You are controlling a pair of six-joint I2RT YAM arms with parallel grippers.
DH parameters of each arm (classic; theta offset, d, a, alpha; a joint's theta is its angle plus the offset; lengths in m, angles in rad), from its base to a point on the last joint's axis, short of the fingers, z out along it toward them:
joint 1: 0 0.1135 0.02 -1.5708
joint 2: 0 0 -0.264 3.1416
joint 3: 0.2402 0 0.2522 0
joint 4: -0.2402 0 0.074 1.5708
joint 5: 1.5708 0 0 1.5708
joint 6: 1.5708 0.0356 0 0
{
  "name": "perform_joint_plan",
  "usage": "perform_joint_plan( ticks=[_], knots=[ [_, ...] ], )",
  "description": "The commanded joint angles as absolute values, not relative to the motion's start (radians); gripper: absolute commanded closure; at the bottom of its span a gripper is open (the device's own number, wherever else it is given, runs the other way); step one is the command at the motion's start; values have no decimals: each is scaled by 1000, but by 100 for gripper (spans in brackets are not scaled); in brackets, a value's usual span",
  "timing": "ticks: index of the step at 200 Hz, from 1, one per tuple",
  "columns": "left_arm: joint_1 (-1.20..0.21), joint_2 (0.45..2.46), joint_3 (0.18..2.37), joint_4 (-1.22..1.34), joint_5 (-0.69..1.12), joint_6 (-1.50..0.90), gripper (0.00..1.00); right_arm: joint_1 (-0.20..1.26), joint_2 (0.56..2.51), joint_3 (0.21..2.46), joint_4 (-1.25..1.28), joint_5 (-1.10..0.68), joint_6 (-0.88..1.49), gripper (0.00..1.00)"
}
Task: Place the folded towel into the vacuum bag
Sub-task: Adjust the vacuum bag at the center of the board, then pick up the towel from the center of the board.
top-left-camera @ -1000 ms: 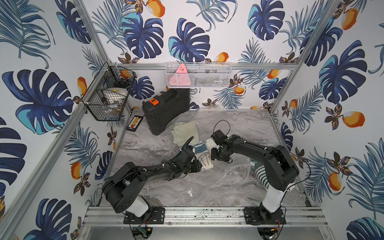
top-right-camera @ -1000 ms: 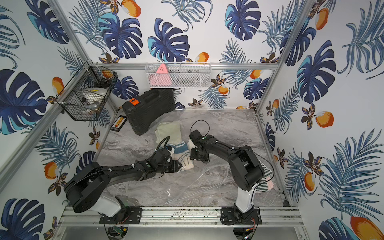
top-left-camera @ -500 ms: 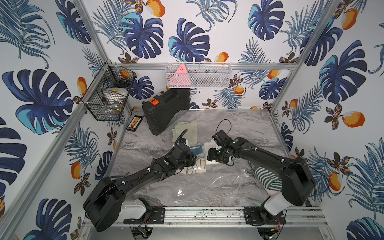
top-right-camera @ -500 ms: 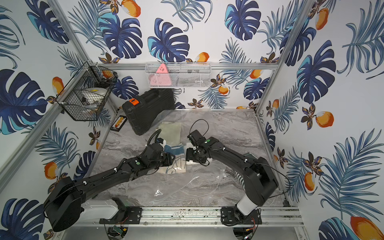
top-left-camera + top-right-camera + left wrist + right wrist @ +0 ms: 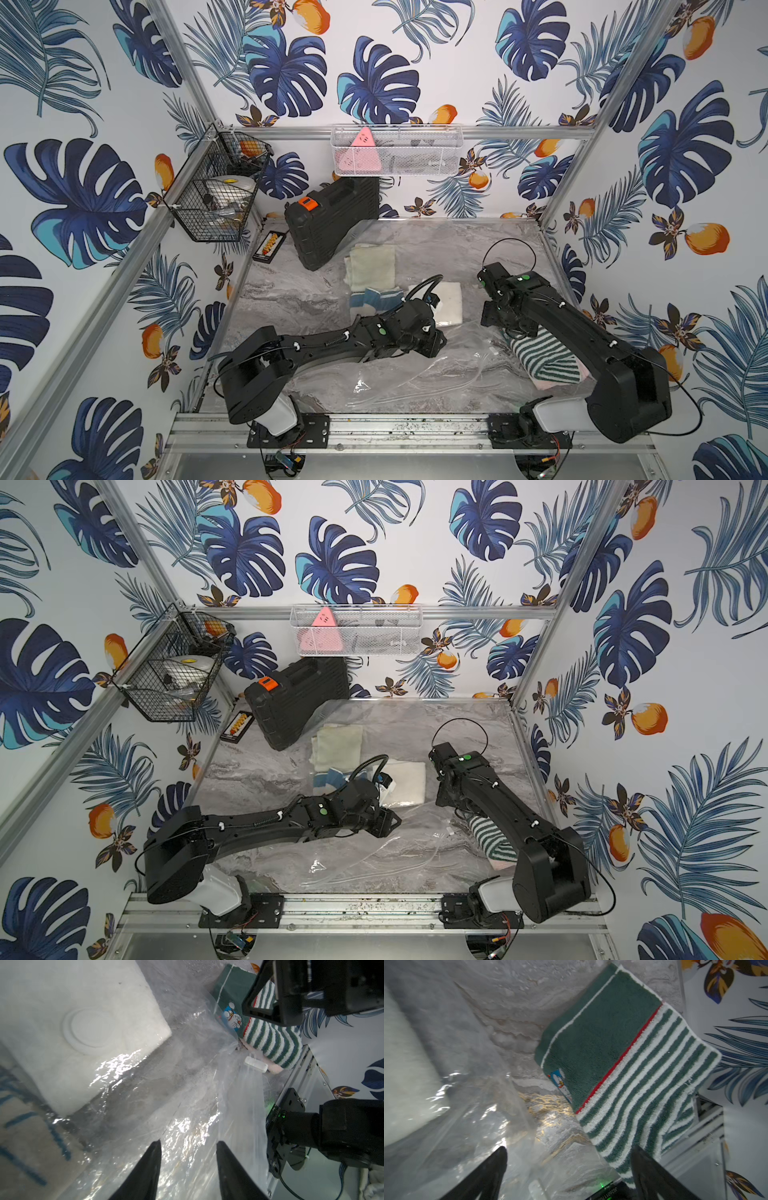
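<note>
Tagging the green-striped folded towel (image 5: 544, 357) as the task piece: it lies on the counter (image 5: 291, 299) by the right wall, outside the vacuum bag (image 5: 415, 374). It is stacked on a pink cloth (image 5: 274, 1069) and partly tucked under the right forearm (image 5: 582, 332). Right pincer (image 5: 569, 1148) is released, jaws wide and empty, just beside the towel's solid-green end. The towel's long axis runs away from it toward the front right corner, roughly along the forearm. Right arm is clearly nearer. Left pincer (image 5: 189, 1142) sits over the bag film mid-counter, jaws partly parted, gripping nothing we can make out. The bag's slider clip (image 5: 255, 1064) lies right by the towel, so we judge the mouth faces it. That means a short sideways carry toward the white towel (image 5: 446, 303) already under plastic.
</note>
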State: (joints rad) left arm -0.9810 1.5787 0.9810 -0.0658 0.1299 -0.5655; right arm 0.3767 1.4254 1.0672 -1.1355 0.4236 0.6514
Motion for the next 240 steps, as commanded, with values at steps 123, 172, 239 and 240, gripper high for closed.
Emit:
perform_joint_plan(
  ticks=[123, 172, 239, 240],
  knots=[
    [-989, 1531, 944, -43, 166, -511, 51, 193, 1595, 963, -967, 383, 579, 53],
    [-989, 1530, 950, -46, 170, -512, 51, 195, 1426, 1110, -1110, 450, 538, 94],
    [-1012, 1633, 864, 134, 282, -582, 51, 478, 1459, 1467, -1315, 480, 611, 99],
    [-1013, 1633, 862, 135, 282, -583, 51, 487, 1462, 1471, -1314, 477, 615, 99]
  ],
)
